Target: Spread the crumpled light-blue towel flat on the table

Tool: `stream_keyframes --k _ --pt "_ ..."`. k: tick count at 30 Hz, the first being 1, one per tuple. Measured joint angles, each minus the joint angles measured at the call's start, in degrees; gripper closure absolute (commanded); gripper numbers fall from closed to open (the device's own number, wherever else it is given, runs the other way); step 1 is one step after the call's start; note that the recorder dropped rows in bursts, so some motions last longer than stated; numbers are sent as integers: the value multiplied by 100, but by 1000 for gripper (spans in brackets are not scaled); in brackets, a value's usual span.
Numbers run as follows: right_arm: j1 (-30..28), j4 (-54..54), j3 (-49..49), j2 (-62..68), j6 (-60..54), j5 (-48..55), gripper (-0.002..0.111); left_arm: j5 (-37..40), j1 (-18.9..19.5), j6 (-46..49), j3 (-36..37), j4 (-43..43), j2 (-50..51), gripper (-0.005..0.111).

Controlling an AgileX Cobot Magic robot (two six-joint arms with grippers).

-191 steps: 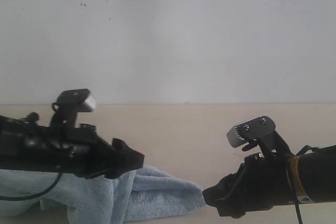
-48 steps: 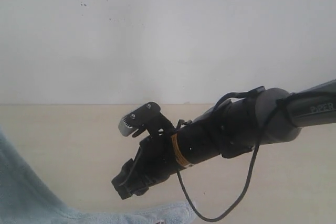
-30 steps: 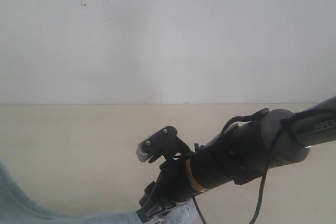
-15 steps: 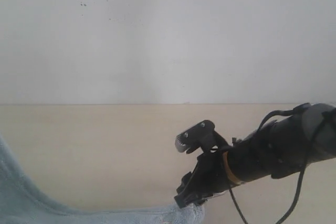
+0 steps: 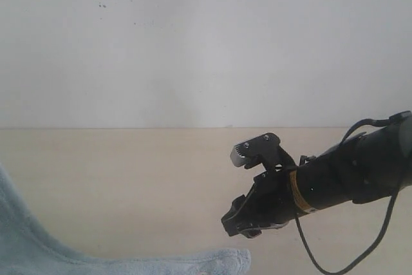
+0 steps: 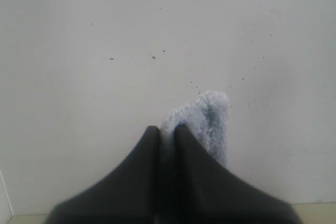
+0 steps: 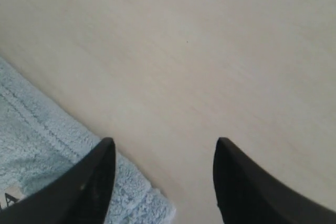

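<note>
The pale-blue towel point(image 5: 38, 256) lies along the bottom left of the exterior view, rising at the left edge, its corner point(image 5: 238, 261) flat on the beige table point(image 5: 129, 178). My right gripper point(image 5: 243, 225) hovers just above and right of that corner, open and empty. In the right wrist view the towel's hemmed corner point(image 7: 47, 145) shows beside one finger, with a white label point(image 7: 10, 199) at the edge; the right gripper point(image 7: 164, 153) spans the corner's tip and bare table. In the left wrist view my left gripper point(image 6: 167, 132) is shut on a fold of towel point(image 6: 210, 119), held up against the wall. The left arm is out of the exterior view.
The off-white speckled wall point(image 5: 206, 43) stands behind the table. A black cable point(image 5: 335, 262) loops under the right arm. Bare tabletop stretches beyond the towel.
The right arm stayed near the towel corner with its gripper open. The corner now lies flat on the table. The left side stays lifted.
</note>
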Motion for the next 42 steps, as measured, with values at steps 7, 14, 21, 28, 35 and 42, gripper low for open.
stream_keyframes --k 7,14,21,28,35,42 --pt "0 -14 449 -3 -54 48 54 0 0 0 0 0 0 98" --pt "0 -14 564 -3 -70 186 54 0 0 0 0 0 0 98" --pt "0 14 513 249 -59 -84 54 0 0 0 0 0 0 98" --pt "0 16 289 395 -14 -389 55 0 0 0 0 0 0 98" --pt "0 41 253 499 165 -637 86 0 0 0 0 0 0 98" --pt "0 -5 253 88 82 98 99 0 0 0 0 0 0 98"
